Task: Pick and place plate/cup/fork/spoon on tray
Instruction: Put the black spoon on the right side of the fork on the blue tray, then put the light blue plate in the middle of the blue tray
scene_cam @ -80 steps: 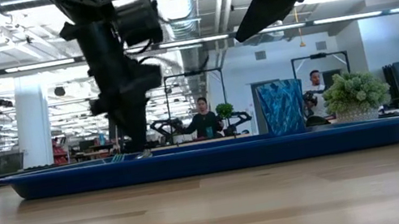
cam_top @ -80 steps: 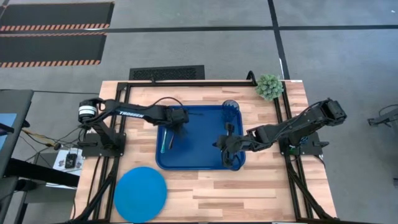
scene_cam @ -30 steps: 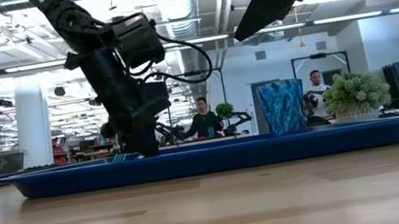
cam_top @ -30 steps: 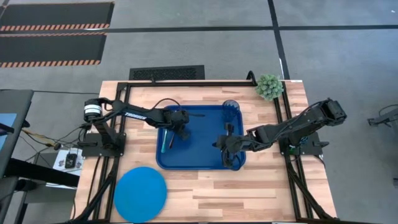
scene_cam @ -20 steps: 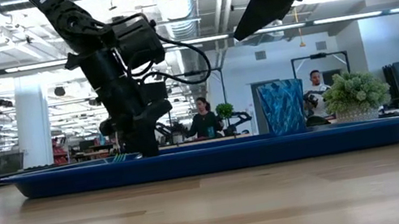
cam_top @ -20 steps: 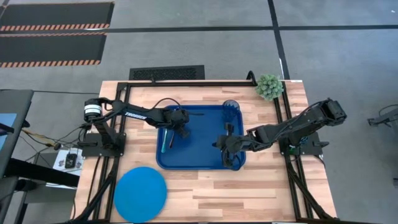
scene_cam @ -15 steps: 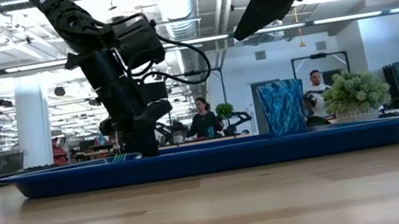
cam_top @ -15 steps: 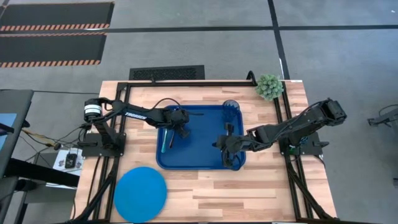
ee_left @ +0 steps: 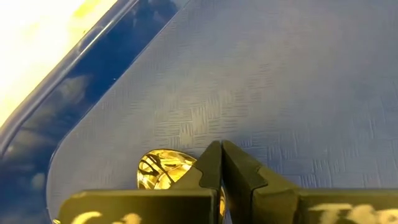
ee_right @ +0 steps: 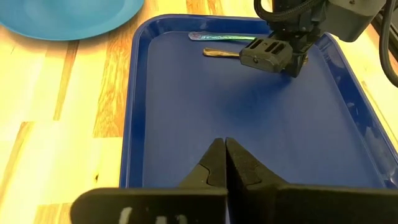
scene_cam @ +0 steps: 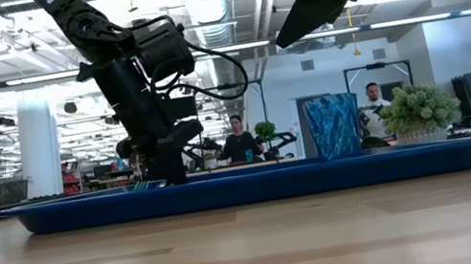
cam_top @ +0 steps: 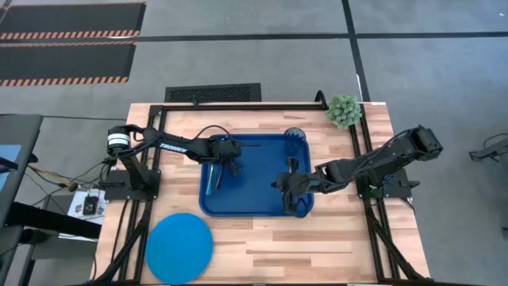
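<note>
A light wooden plank worktop [cam_top: 262, 238] carries a large dark-blue rectangular plastic tray [cam_top: 258, 191] with rounded corners and a raised rim at its middle. Two dark robot arms reach over the tray from opposite sides. A flat round bright-blue plate [cam_top: 179, 247] lies on the bare wood outside the tray, well apart from the left pincer [cam_top: 228, 167] and toward the worktop's front edge. The left pincer hangs low over the tray floor near the tray's left rim, its two fingers pressed together with nothing visibly clamped between them; in its wrist view a shiny oval spoon bowl shows just beside the closed fingertips [ee_left: 214, 163]. The right pincer [cam_top: 282, 184] hovers above the tray's right part, fingers likewise pressed shut and empty. A small dark-blue translucent round cup [scene_cam: 333, 126] stands upright in the tray's far right corner, beyond the right pincer. A slim fork [ee_right: 222, 37] with a teal-green handle lies along the tray's left rim, just beside the left pincer, and a slim dark metallic spoon [ee_right: 221, 53] lies parallel next to it, its one end hidden under that pincer.
</note>
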